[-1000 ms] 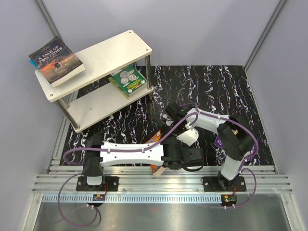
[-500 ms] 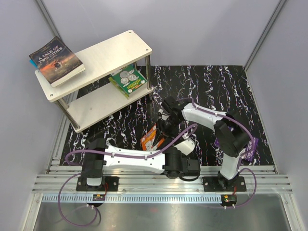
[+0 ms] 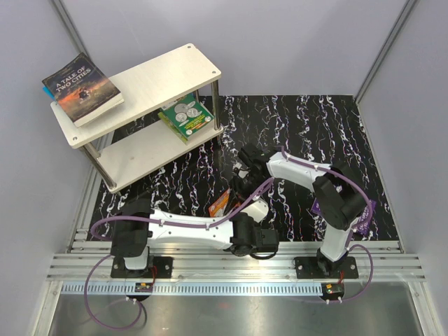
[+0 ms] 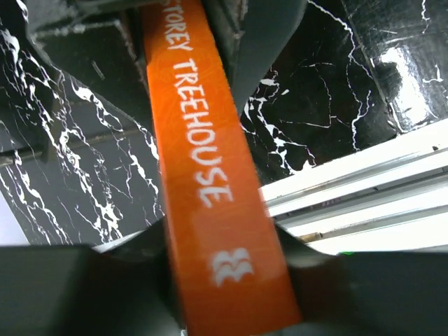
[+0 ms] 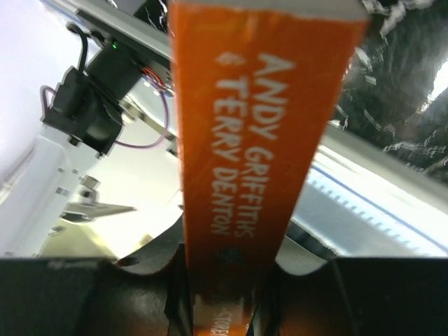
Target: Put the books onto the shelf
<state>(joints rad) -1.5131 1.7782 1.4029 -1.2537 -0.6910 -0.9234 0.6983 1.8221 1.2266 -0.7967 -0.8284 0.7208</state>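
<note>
I log a black marble-pattern mat with white veins (image 3: pixel 308 133) lying under the left gripper (image 4: pixel 227 276) and the right gripper (image 5: pixel 224 280). It runs on past both, to the far side and out to the right. On the near side of the grippers, ribbed silver aluminium rails (image 3: pixel 231 269) run left to right along the mat's near edge. In the left wrist view I see them just right of the gripper, and in the right wrist view they are blurred behind it. Nearer than the rails is a flat brushed grey steel sheet (image 3: pixel 224 311). Pale grey enclosure walls (image 3: pixel 294 42) stand well beyond the grippers and on both sides. A slanted grey metal strut (image 3: pixel 383 50) leans in the far right corner and another (image 3: pixel 70 28) in the far left.
</note>
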